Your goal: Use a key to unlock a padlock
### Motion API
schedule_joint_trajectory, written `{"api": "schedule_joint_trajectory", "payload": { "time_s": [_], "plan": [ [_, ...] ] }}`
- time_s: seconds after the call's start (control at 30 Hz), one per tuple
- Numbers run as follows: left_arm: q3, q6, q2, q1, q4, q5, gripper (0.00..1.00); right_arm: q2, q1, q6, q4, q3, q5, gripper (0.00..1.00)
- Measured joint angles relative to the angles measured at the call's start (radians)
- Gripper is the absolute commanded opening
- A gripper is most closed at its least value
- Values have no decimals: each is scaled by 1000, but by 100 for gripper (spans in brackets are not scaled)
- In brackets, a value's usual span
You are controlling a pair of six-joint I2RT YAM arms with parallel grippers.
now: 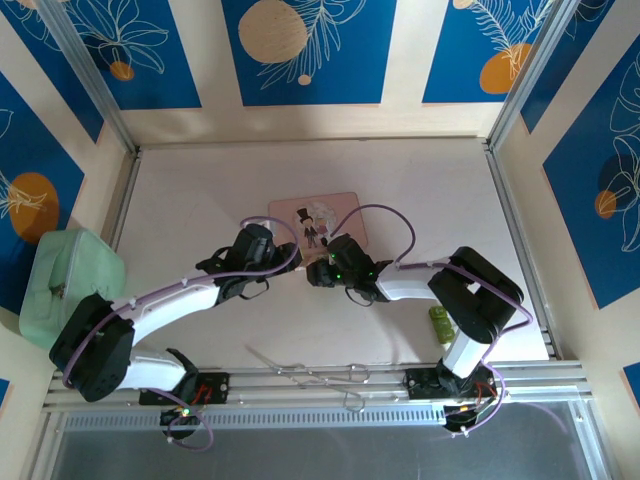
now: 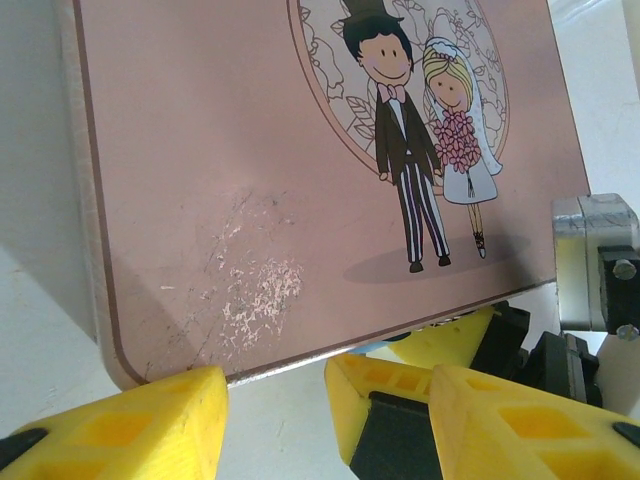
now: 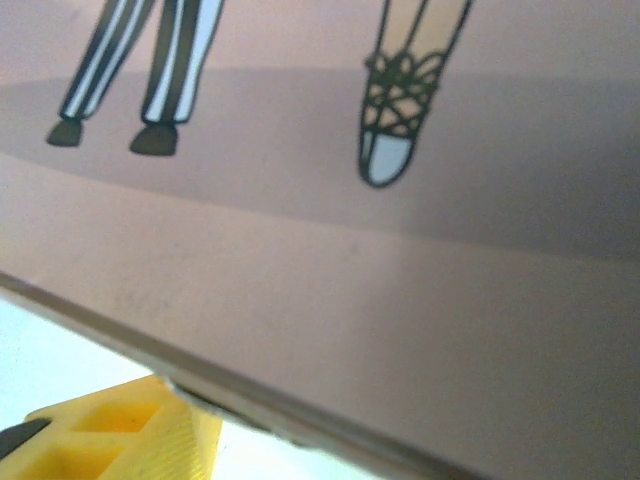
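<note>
**Padlock (image 2: 375, 347) barely exposed at box edge**

Tiny blue-teal sliver, bottom centre of the left wrist view, at the lower edge of the pink wedding-cartoon picture box (image 2: 250, 200), beside the right gripper (image 2: 405, 352). I can't tell whether that one is pinching it. Left gripper (image 2: 325, 390) spread wide. Risk as I see it: crowded fingers collide, knocking the lock away.
</note>
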Motion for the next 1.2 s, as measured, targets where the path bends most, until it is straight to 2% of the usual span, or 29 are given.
{"api": "schedule_joint_trajectory", "payload": {
  "time_s": [0.27, 0.47, 0.63, 0.93, 1.2],
  "plan": [
    [0, 18, 0, 0, -7, 0, 55, 0, 0, -11, -7, 10, 2, 39],
    [0, 27, 0, 7, -11, 7, 54, -1, 7, -12, -8, 10, 15, 22],
    [0, 35, 0, 21, -12, 7, 54, -2, 18, -14, -17, 11, 24, 13],
    [0, 45, 0, 31, -22, 14, 59, -31, 26, -11, -77, 19, -6, 6],
    [-39, 17, -21, 37, 31, 58, 58, -57, -30, 6, -137, 20, -148, 2]
  ]
}}
